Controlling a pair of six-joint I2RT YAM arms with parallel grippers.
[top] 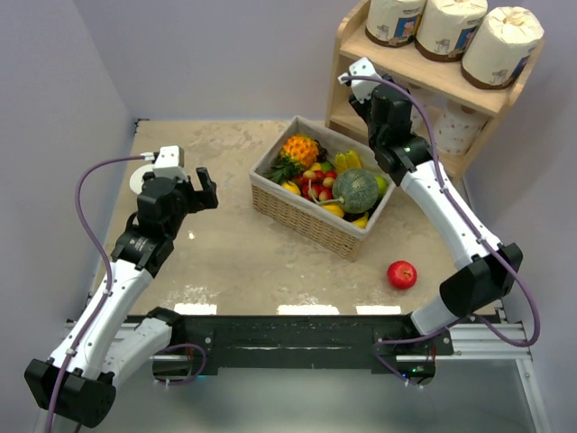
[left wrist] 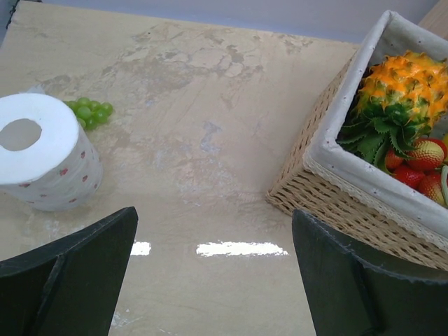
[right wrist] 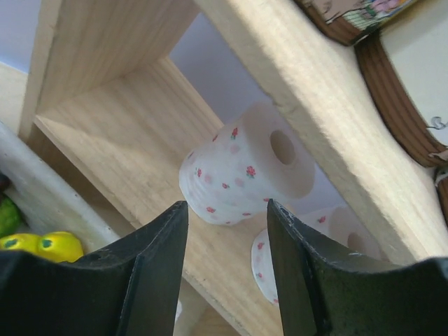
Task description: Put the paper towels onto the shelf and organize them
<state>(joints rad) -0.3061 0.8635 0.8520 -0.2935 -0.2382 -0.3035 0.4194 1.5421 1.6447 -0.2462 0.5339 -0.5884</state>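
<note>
**1 roll on the table, 5 on the shelf**

Nearest, the left gripper (left wrist: 213,231) is held well above the table (left wrist: 210,126), fingers spread wide with nothing between them. Just beyond it, to its left, 1 bare dotted paper towel roll (left wrist: 42,157) stands upright, core hole up, with green grapes (left wrist: 89,110) close behind. The wicker fruit basket (top: 306,216) fills mid-table, between that roll and the shelf (top: 344,54).

At the far right, the right gripper (right wrist: 225,210) sits at the mouth of the lower tier, fingers parted and empty. A dotted roll (right wrist: 245,175) stands just ahead of them, and a second dotted roll (right wrist: 336,224) lies beyond, its pose unclear. 3 wrapped rolls (top: 448,27) line the top tier.

Risks, as I judge them:
- The right fingers could clip the near dotted roll and tip it off the tier.
- A hard squeeze would crush the soft table roll.
- Carrying it across could snag the basket rim or meet the right arm at the shelf front.
</note>
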